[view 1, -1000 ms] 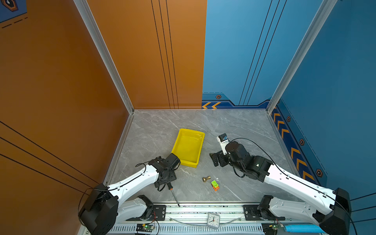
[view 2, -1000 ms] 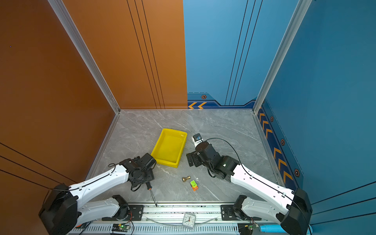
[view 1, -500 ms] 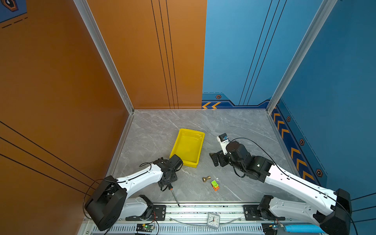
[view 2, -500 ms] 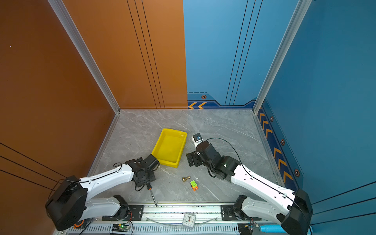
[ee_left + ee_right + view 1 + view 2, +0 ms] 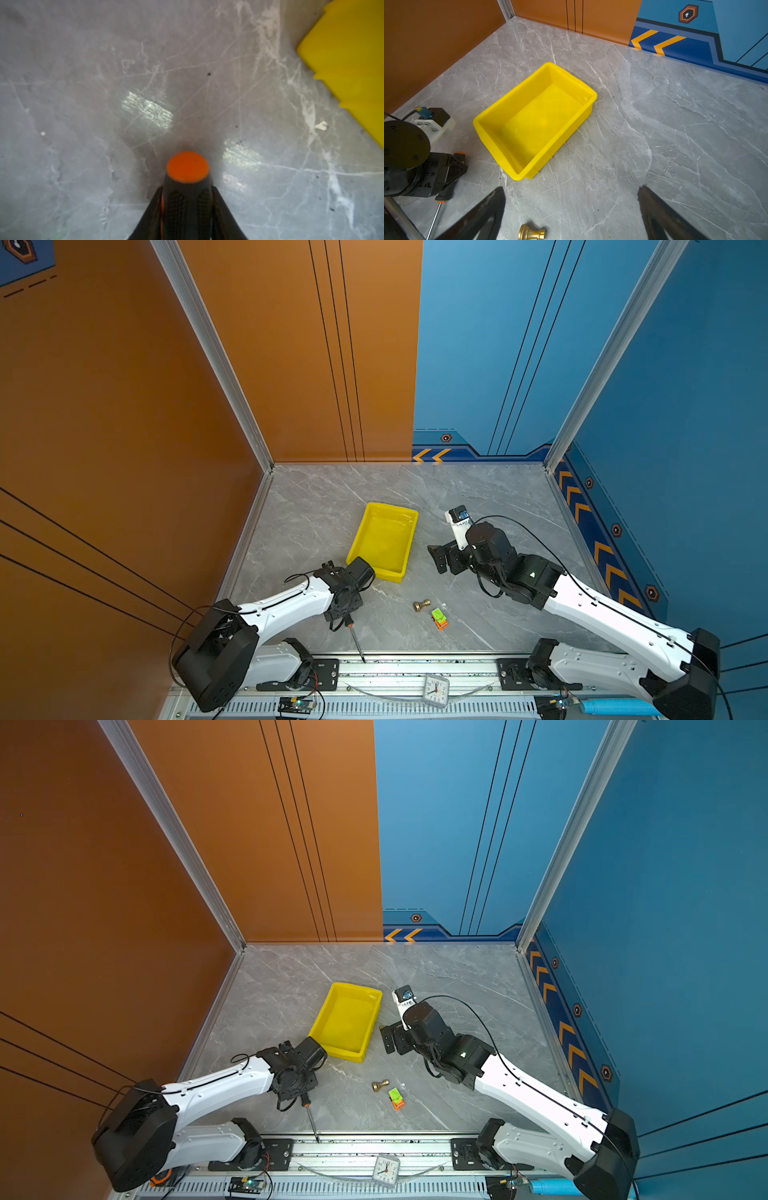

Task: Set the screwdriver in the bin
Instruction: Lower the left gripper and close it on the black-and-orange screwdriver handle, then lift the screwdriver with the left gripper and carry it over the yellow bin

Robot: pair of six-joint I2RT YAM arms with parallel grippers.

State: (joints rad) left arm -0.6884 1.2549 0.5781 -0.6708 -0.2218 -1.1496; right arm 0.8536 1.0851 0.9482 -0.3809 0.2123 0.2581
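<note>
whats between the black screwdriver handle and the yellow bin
Nothing: only grey marble tabletop separates the black-handled, orange-capped screwdriver from the shallow yellow plastic bin, as the left wrist view shows.

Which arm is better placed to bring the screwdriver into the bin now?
Left. The left gripper is shut on the screwdriver at its handle, and the bin lies close beside that arm. The right gripper is open and empty on the bin's other side, away from the screwdriver.
</note>
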